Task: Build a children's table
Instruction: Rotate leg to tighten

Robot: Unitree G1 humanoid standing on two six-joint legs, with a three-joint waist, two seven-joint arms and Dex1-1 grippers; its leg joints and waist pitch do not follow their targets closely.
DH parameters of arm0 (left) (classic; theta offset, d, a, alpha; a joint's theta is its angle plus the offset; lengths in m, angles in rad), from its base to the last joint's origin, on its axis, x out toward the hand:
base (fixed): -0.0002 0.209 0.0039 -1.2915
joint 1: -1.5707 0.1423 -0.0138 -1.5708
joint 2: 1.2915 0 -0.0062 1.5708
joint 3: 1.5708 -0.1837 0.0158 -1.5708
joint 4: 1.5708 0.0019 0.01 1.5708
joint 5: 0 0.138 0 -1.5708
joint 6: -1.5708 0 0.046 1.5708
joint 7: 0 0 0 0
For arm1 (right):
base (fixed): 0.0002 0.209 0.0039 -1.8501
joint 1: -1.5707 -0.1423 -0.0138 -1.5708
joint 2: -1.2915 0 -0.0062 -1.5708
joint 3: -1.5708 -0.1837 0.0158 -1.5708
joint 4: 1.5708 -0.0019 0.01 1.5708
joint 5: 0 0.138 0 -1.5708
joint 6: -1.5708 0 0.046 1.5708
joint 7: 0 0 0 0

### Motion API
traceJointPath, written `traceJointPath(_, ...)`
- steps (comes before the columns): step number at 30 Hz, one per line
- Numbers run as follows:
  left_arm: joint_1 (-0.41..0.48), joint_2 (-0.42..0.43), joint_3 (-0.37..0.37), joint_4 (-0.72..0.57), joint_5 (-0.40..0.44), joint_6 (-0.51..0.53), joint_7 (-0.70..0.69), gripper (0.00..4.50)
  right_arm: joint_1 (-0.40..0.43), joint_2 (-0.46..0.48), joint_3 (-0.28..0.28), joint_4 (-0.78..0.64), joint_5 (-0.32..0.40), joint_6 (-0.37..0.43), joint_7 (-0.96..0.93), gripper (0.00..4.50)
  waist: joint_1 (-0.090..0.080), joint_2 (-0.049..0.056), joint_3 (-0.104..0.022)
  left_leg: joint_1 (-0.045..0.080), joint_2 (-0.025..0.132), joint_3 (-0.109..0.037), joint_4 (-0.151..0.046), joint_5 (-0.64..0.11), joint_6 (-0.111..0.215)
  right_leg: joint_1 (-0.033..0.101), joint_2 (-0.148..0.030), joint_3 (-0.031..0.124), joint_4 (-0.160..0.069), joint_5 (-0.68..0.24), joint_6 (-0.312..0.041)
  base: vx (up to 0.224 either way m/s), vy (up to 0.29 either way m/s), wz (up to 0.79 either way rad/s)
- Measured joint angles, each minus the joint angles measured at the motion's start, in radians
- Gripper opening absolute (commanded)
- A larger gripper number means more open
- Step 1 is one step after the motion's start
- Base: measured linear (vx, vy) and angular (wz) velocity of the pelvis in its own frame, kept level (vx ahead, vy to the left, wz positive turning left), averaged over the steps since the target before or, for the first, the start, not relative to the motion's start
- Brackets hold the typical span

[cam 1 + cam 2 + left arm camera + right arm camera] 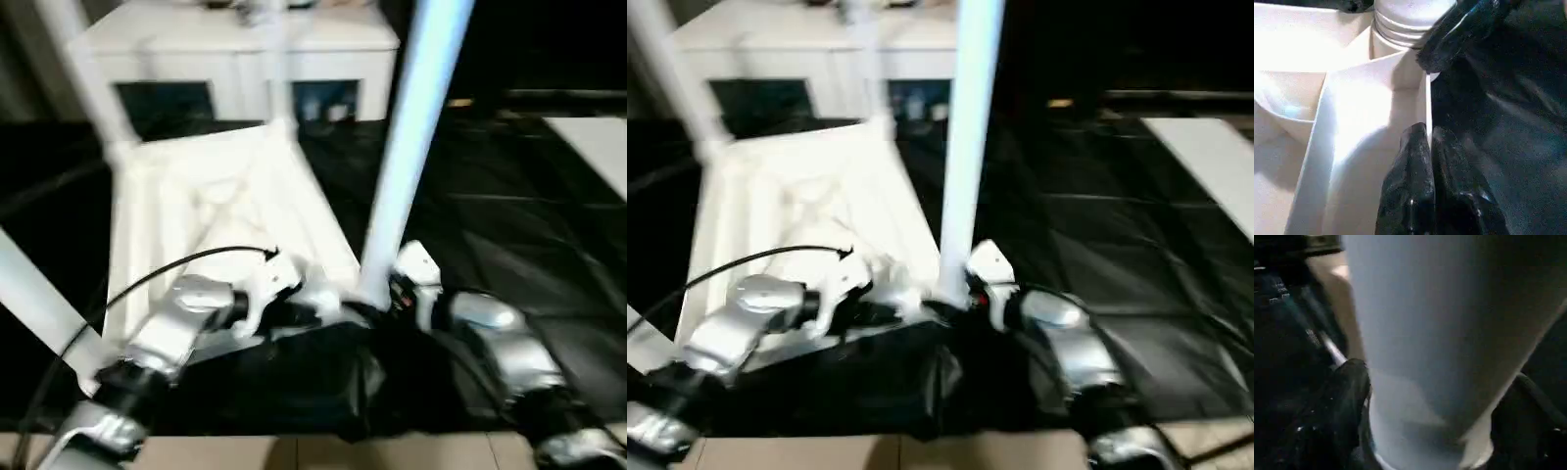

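the inverted white plastic tabletop (216, 206), ribbed, carries smooth tapered tube legs (411, 147); left gripper (1425, 147) pinched together on its rim, right gripper (1430, 431) fingers apart around a leg.

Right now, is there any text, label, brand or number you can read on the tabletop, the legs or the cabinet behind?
None readable.
Tabletop: bare white ribs, no lettering.
Near leg: plain, no mark.
Cabinet: things behind its glass are too blurred to read.

Home-like room: white glass-door cabinet (235, 59), black floor sheet (509, 225).
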Motion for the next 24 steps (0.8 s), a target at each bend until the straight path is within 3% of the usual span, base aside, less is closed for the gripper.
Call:
traceJointPath(3,0.007,0.034,-0.004,-0.033,-0.012,0.020,-0.048,0.00,0.003,-0.020,0.008,-0.015,0.024,0.000,0.074,3.73,0.009,0.000,0.000,-0.005,0.000,0.002,0.004,-0.002,0.002,-0.003,-0.001,0.000,0.000,-0.001,-0.002,0.000,0.000,0.00)
traceJointPath(8,0.018,0.057,-0.009,-0.053,-0.017,0.036,-0.088,0.00,0.014,-0.027,0.027,-0.031,0.026,0.000,0.128,3.73,0.011,-0.001,0.000,-0.005,0.000,0.003,0.009,-0.003,0.002,-0.002,-0.002,0.002,0.001,-0.001,-0.003,0.000,0.000,0.00)
traceJointPath(17,0.021,0.054,-0.012,-0.052,-0.014,0.041,-0.088,0.00,0.028,-0.029,0.033,-0.031,0.025,-0.001,0.142,3.14,0.007,-0.002,0.001,-0.003,0.000,0.003,0.016,-0.006,-0.004,-0.001,-0.002,0.005,0.011,0.000,-0.004,0.000,0.000,0.00)
traceJointPath(19,0.021,0.053,-0.012,-0.052,-0.012,0.040,-0.087,0.00,0.028,-0.029,0.033,-0.030,0.023,-0.001,0.139,2.84,0.007,-0.002,0.001,-0.002,0.000,0.003,0.016,-0.006,-0.004,-0.001,-0.002,0.005,0.011,0.000,-0.004,0.000,0.000,0.00)
traceJointPath(24,0.014,0.039,-0.005,-0.032,0.000,0.035,-0.037,0.00,0.014,0.010,0.017,0.017,0.008,-0.010,0.052,2.73,0.002,-0.003,0.001,0.000,0.000,0.003,0.017,-0.006,-0.004,-0.001,-0.002,0.006,0.015,0.000,-0.005,0.000,0.000,0.00)
